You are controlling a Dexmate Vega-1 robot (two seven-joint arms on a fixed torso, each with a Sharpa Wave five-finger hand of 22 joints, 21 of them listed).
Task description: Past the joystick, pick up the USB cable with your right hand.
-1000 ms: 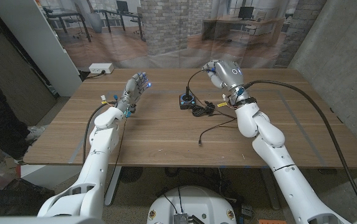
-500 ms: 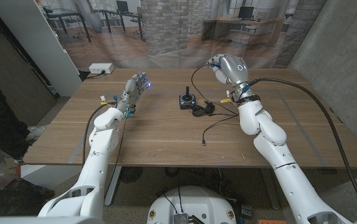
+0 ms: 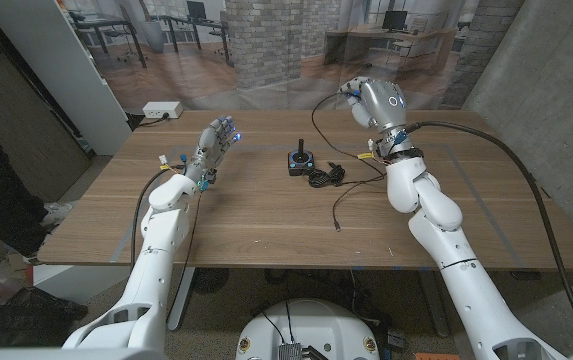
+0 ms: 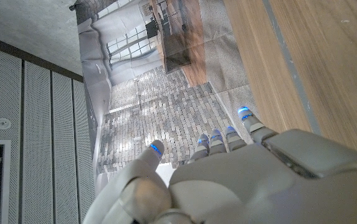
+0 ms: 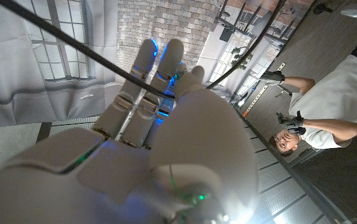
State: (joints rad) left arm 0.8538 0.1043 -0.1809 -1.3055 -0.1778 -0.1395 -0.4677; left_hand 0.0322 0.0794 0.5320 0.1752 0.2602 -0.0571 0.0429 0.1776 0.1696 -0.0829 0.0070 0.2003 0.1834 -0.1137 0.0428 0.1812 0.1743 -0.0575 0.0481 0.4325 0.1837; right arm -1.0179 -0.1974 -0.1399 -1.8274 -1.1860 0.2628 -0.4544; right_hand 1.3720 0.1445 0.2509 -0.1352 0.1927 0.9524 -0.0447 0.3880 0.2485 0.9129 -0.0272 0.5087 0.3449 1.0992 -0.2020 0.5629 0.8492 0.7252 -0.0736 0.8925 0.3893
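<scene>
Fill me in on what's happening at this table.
The right robot hand has pinched the black USB cable and holds it raised above the far side of the wooden table. Part of the cable lies coiled beside the joystick, and its free end trails toward the near edge. The left robot hand is idle, fingers spread, holding nothing.

A white power strip [image 3: 162, 109] lies at the wooden table's [image 3: 266, 215] far-left corner.

Head cam high, looking down over table [image 3: 266, 215]; wrist cams close behind own hands, w/ brick backdrop [image 4: 166, 118] shared.
</scene>
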